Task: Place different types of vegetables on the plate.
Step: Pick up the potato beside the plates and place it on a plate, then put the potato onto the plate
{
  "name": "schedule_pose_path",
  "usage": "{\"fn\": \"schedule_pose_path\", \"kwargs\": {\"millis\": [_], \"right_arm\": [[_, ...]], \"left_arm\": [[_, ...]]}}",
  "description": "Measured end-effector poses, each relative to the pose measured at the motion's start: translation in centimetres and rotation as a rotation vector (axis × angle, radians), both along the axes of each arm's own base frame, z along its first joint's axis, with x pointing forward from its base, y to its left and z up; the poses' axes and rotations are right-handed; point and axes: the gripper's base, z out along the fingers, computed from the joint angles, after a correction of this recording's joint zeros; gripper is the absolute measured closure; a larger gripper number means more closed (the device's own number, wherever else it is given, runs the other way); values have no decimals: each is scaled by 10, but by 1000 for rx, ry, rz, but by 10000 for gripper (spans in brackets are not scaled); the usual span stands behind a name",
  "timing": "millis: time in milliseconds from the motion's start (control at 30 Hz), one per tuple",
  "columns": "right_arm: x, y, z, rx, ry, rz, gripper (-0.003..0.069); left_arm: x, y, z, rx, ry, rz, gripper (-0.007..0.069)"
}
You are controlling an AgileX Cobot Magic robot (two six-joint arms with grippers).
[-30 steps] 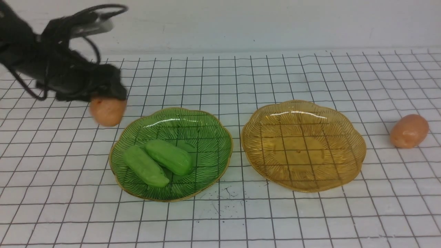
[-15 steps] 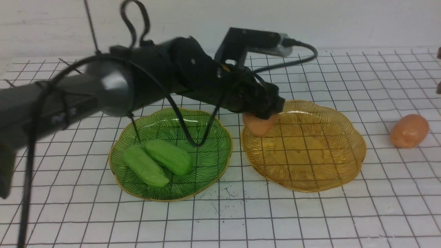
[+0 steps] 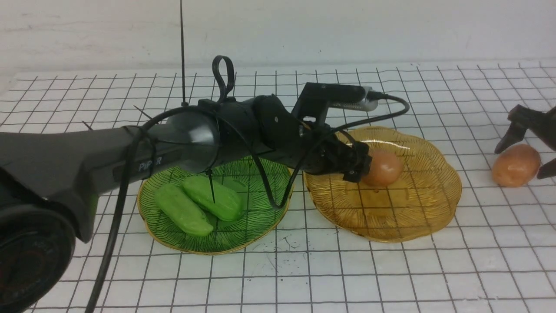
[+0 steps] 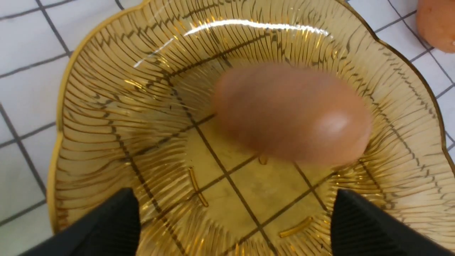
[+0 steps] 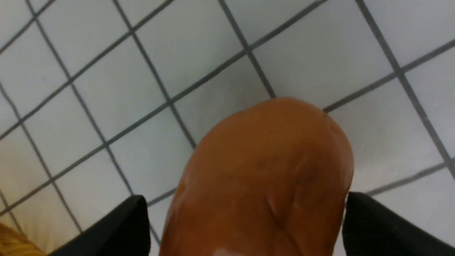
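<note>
Two green ridged cucumbers (image 3: 182,211) (image 3: 213,198) lie side by side in the green plate (image 3: 260,174). One orange-brown potato (image 3: 383,168) (image 4: 291,113) sits inside the amber plate (image 3: 417,217) (image 4: 106,106), blurred and free of any grip. My left gripper (image 3: 359,164) (image 4: 234,227) hangs just beside it over the plate, open. A second potato (image 3: 515,165) (image 5: 263,177) rests on the table at the far right. Around it stands my right gripper (image 3: 521,163) (image 5: 245,227), open, with one finger on each side.
The white table with a black grid (image 3: 304,269) runs to a white wall at the back. My left arm (image 3: 130,161) and its cables stretch across above the green plate. The two plates stand close together in the middle.
My left arm swung from the far left to the amber plate with a potato and let it go there. My right gripper came in from the right and opened around the other potato.
</note>
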Motion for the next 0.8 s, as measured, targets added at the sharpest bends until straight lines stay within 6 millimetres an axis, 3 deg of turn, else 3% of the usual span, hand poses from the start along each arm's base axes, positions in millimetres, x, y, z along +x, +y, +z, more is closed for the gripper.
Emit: {"fn": "schedule_pose_path", "kwargs": {"millis": [133,200,267,333,367,400,433,467,567,600,633,700,733,767,800], "right_arm": [[2,0,-9,9,9,5,9],[1,0,-10,6,12,20,116],[0,1,-5,2,11,46,142],[-3,1,0,5,12,60,137],[-7,3,13,20,10,88,137],[-8,3,15,22,8,93,137],[-14,9,38,43,-27,137,137],[-17,13,51,67,-56,161,137],[-29,39,99,141,-169,266,137],[-30,41,101,145,-175,272,137],[-32,59,115,171,-216,324,137],[-33,83,121,181,-227,393,137],[-33,112,120,179,-218,480,137],[-33,116,119,177,-216,490,137],[-33,132,115,160,-197,541,137]], "left_arm": [[-6,3,18,-10,4,-24,-42],[-10,7,36,-19,-23,-33,16],[-17,16,63,-20,-68,-51,167],[-21,21,76,-17,-88,-61,235],[-27,32,96,2,-124,-75,409],[-29,35,101,6,-131,-78,428],[-35,46,117,26,-154,-89,531],[-40,54,127,41,-167,-94,573],[-52,78,153,62,-175,-77,622],[-52,79,154,62,-175,-76,623],[-57,92,165,55,-167,-45,629],[-61,100,172,50,-157,-25,632],[-67,116,185,48,-175,8,632],[-68,117,187,47,-175,11,632],[-73,127,195,46,-196,35,632]]}}
